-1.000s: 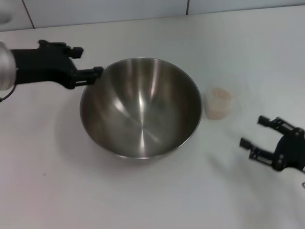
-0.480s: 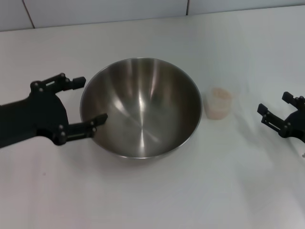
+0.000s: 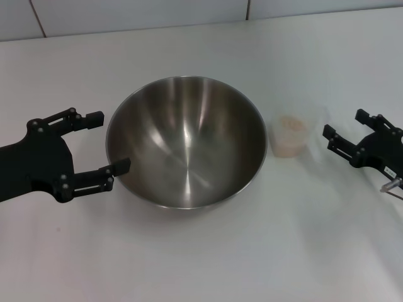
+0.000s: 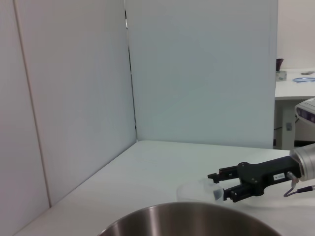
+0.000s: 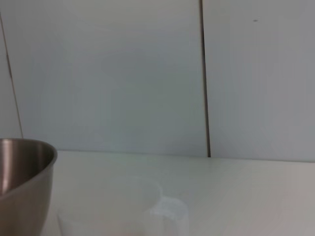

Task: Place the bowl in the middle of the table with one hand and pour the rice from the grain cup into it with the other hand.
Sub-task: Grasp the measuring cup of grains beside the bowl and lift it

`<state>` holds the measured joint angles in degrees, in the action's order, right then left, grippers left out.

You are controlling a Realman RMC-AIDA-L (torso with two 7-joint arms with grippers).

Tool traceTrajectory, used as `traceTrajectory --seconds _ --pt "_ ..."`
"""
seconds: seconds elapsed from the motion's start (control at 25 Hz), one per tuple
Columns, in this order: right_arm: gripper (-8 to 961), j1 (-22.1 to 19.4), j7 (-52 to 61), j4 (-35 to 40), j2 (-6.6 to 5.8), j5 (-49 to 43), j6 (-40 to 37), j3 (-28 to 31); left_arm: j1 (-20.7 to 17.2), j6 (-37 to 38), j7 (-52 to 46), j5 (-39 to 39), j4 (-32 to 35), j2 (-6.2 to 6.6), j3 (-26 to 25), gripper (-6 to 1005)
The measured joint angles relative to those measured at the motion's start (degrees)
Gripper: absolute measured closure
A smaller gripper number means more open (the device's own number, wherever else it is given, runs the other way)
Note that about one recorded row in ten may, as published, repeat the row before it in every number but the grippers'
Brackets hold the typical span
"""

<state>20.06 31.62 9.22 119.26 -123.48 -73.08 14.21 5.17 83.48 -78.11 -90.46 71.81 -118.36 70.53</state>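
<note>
- The bowl stands upright near the middle of the table, its inside bare and shiny; no grains show in it.
- In the left wrist view only the bowl's rim shows, low in the picture; in the right wrist view its wall rises at one side.
- The cup stands upright just beside the bowl on the robot's right, apart from the rim by a thin strip of table.
- The rice lies in the lower part of the cup as a pale beige heap.
- In the right wrist view the cup is a faint clear shape close to the camera, next to the bowl.
- The right gripper sits just right of the cup, jaws spread and pointing toward it, touching nothing; only bare table lies between.
- The left wrist view shows that right gripper beyond the bowl, its tips close to the cup.
- The left gripper hangs beside the bowl's left wall, jaws wide apart and holding nothing; its nearer finger ends right at the bowl's edge, and whether it touches is unclear.
- White wall panels stand along the far edge of the table.
</note>
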Motion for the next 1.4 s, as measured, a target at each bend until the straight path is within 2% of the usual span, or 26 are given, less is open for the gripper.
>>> traceTrajectory --seconds 0.44,0.64,1.16,1.32,1.4 --pt "136 2.68 -3.54 -3.27 0.00 -0.07 3.96 0.93 0.24 0.26 0.16 0.16 -0.09 -0.03 0.48 155" --pt "135 3.34 -3.60 -3.30 0.00 0.28 4.08 2.98 0.24 0.28 0.19 0.16 -0.10 -0.03 0.49 155" --pt "144 5.71 -4.78 -4.00 0.00 0.51 4.75 3.10 0.29 0.52 0.11 -0.11 -0.10 0.06 0.57 155" --pt "178 5.98 -5.17 -4.55 0.00 0.53 4.77 2.77 0.45 0.61 -0.50 -2.01 0.26 0.14 0.57 155" --pt "195 6.01 -5.25 -4.69 0.00 0.53 4.71 2.65 0.46 0.59 -2.11 -6.16 2.22 0.13 0.32 155"
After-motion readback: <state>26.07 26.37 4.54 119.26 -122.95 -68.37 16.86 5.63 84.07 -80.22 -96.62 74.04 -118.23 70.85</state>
